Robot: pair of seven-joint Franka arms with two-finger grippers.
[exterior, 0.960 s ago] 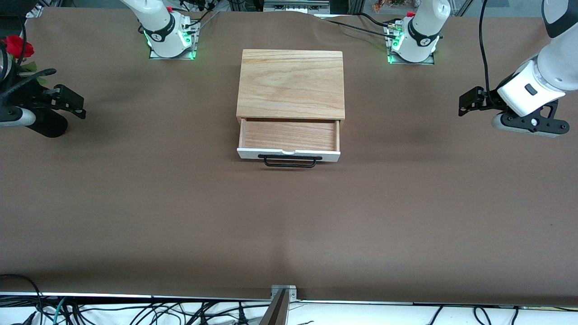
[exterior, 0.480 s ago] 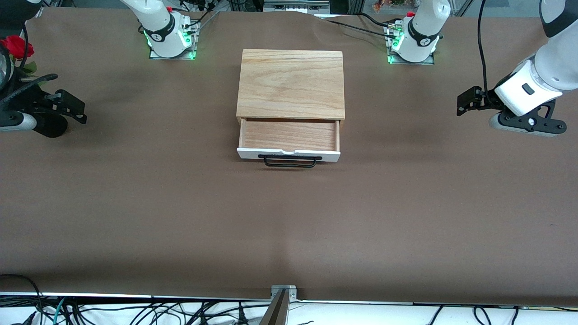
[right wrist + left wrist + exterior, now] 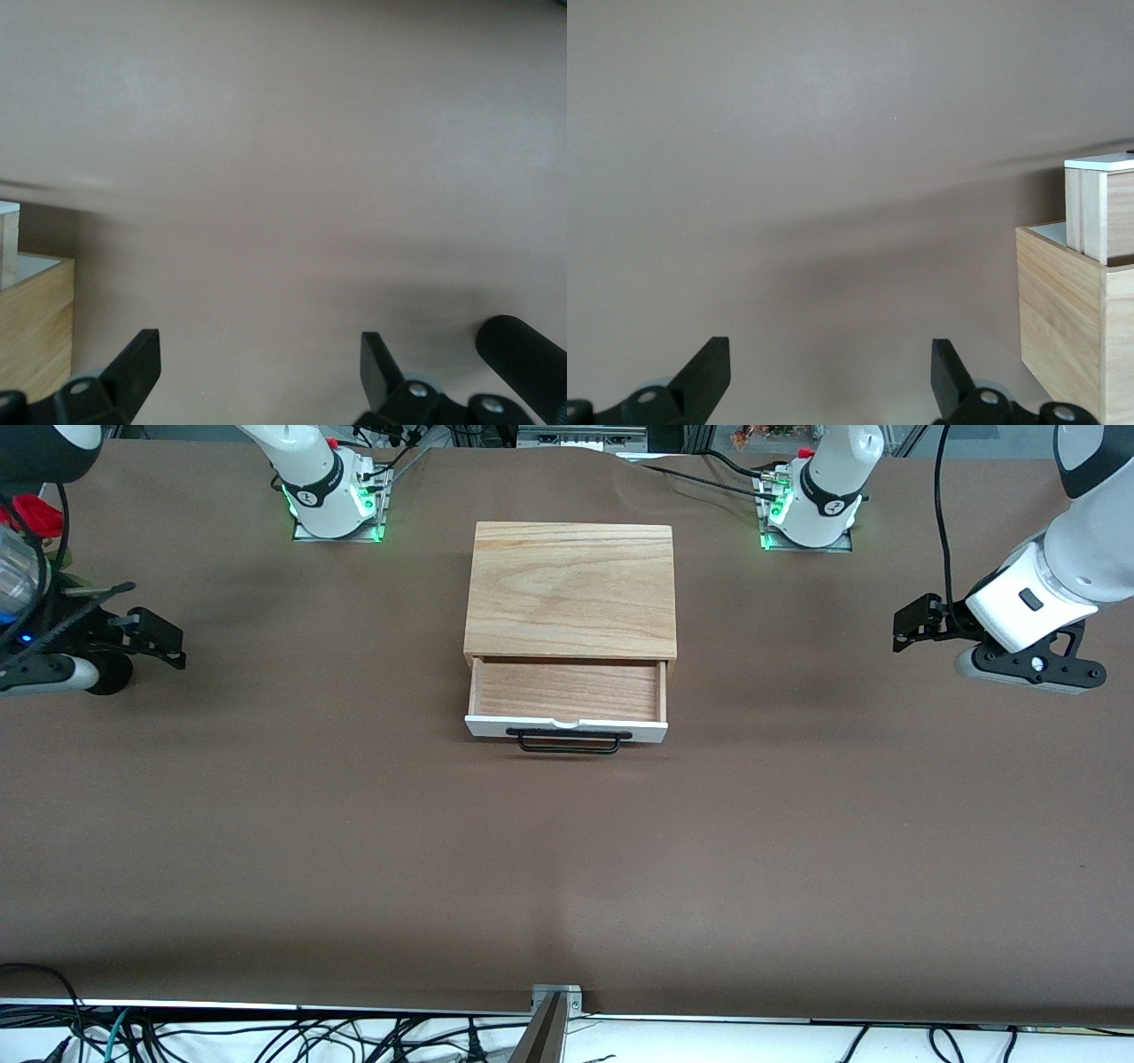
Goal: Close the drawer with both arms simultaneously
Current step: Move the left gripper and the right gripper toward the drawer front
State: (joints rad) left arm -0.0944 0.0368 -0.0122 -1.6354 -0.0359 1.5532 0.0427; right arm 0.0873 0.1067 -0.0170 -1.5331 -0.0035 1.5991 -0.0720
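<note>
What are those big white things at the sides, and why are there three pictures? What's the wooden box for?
Those are two robot arms, bolted along one edge of the brown table. One picture looks down from a high camera facing the robots. The other two come from small cameras on each arm's wrist, so you see that arm's black jaws at the bottom edge.

In the middle sits a small light oak box. Its shallow light-wood drawer with a white front and black bar handle is pulled out toward the camera and looks empty.

The left gripper hangs over the table at the left arm's end, its jaws apart, holding nothing. The right gripper does the same at the right arm's end. Neither touches the drawer; their job is to push it shut together.
</note>
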